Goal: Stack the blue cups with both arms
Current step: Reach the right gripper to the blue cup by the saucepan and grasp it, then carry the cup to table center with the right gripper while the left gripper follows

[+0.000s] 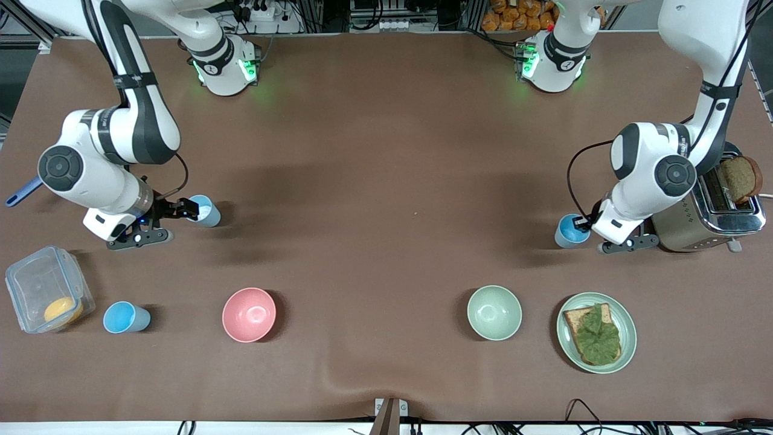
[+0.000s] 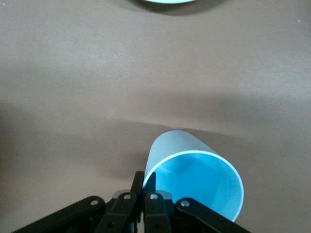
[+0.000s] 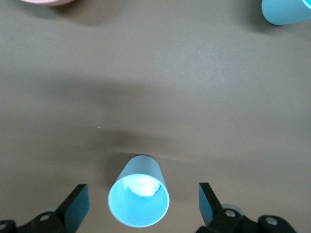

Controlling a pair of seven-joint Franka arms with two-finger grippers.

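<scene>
Three blue cups show. The brighter blue cup (image 1: pixel 570 231) (image 2: pixel 194 179) is held just off the table beside the toaster. My left gripper (image 1: pixel 584 225) (image 2: pixel 144 182) is shut on its rim, one finger inside and one outside. A paler blue cup (image 1: pixel 205 211) (image 3: pixel 139 199) with a white patch inside stands toward the right arm's end. My right gripper (image 1: pixel 188 209) (image 3: pixel 143 203) is open above it, not touching. A third blue cup (image 1: pixel 125 317) (image 3: pixel 286 10) stands nearer to the front camera, beside the clear container.
A toaster (image 1: pixel 712 217) with a bread slice stands by the left arm. Along the front stand a clear container (image 1: pixel 30 278) holding something orange, a pink bowl (image 1: pixel 249 314), a pale green bowl (image 1: pixel 494 312) and a plate (image 1: pixel 628 329) of bread and lettuce.
</scene>
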